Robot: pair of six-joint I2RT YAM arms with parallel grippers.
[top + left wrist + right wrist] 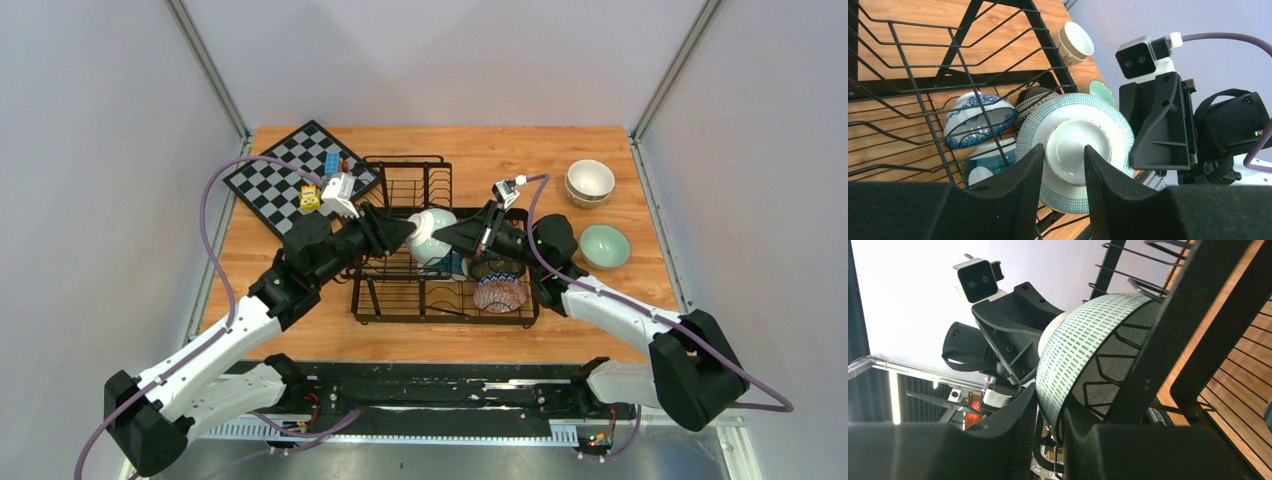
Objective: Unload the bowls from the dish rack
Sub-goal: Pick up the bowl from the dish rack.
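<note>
The black wire dish rack (400, 300) stands mid-table. A white bowl with a green dotted outside (432, 238) is tipped on its edge above it. My left gripper (405, 232) is closed against its foot ring (1075, 145). My right gripper (447, 236) is shut on its rim (1055, 405), one finger outside and one inside. The rack holds a blue-white patterned bowl (979, 117), a teal bowl (988, 165), a dark bowl (497, 268) and a red-pink patterned bowl (499, 293). Stacked cream bowls (590, 181) and a mint bowl (605, 245) sit on the table to the right.
A black-and-white chessboard (290, 180) lies at the back left with small toy blocks (310, 198) on it. Grey walls enclose the table on three sides. The rack's taller back section (410, 180) rises behind the grippers.
</note>
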